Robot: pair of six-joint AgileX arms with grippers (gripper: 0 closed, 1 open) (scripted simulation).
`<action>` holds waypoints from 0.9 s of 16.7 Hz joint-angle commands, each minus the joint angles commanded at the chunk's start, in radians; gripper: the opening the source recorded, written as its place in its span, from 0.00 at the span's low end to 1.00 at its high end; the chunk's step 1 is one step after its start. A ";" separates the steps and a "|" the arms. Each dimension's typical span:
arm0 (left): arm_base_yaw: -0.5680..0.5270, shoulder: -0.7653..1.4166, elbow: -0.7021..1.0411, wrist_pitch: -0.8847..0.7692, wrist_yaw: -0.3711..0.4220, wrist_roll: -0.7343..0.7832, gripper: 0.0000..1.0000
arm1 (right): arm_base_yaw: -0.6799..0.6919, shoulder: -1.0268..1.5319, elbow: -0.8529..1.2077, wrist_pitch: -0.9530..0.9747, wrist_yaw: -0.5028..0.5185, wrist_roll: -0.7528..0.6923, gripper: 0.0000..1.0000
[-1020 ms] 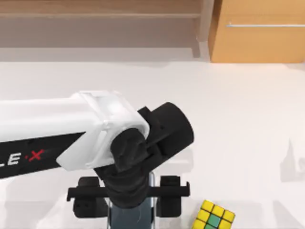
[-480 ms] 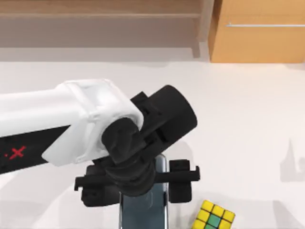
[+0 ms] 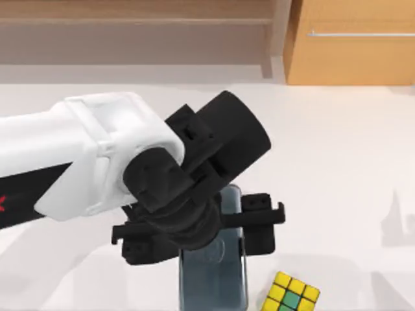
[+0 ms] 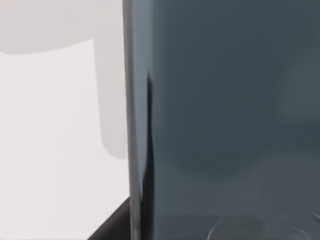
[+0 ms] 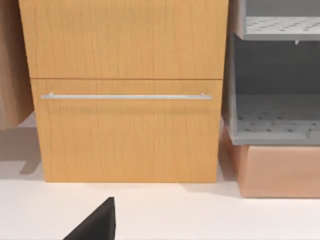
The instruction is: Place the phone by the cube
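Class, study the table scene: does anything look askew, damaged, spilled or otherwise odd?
Nothing stands out. The left gripper holds the phone by its long edges; the glass looks whole. The cube sits flat on the table at the phone's right, apart from it. No spill or damage shows.

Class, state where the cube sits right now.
In the top view the cube sits at the table's near edge, right of centre, just right of the phone held in the left end effector.
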 joint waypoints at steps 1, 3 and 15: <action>0.000 -0.005 0.003 0.007 0.000 0.000 0.00 | 0.000 0.000 0.000 0.000 0.000 0.000 1.00; 0.000 -0.012 0.008 0.020 0.000 0.000 0.00 | 0.000 0.000 0.000 0.000 0.000 0.000 1.00; -0.001 0.001 -0.020 0.092 0.000 0.001 0.00 | 0.000 0.000 0.000 0.000 0.000 0.000 1.00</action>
